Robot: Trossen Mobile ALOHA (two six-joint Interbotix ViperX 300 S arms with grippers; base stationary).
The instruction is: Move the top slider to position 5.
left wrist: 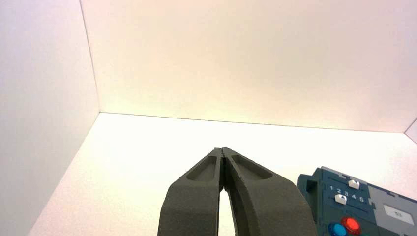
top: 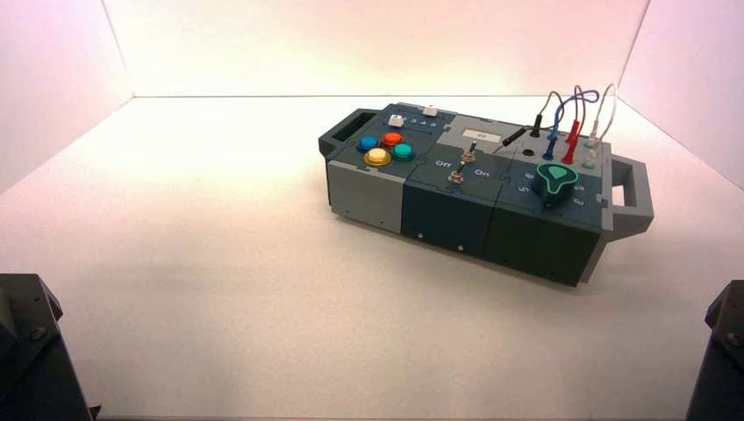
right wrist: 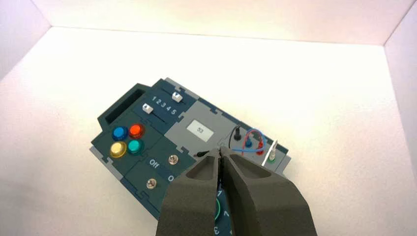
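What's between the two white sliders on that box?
Printed numbers, 1 to 5, lie between the far slider and the near slider, as the right wrist view shows.

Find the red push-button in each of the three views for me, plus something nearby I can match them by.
High view: red button, upper middle.
Left wrist view: lower right corner area.
Right wrist view: left of centre.
Shared landmark: blue button beside it.

A robotics lab or test booth is showing here: plain pale walls (top: 368,48) are enclosing a white tabletop (top: 219,263), a control box (top: 456,210) is sitting on it, and black robot arms are flanking the near side of that box.
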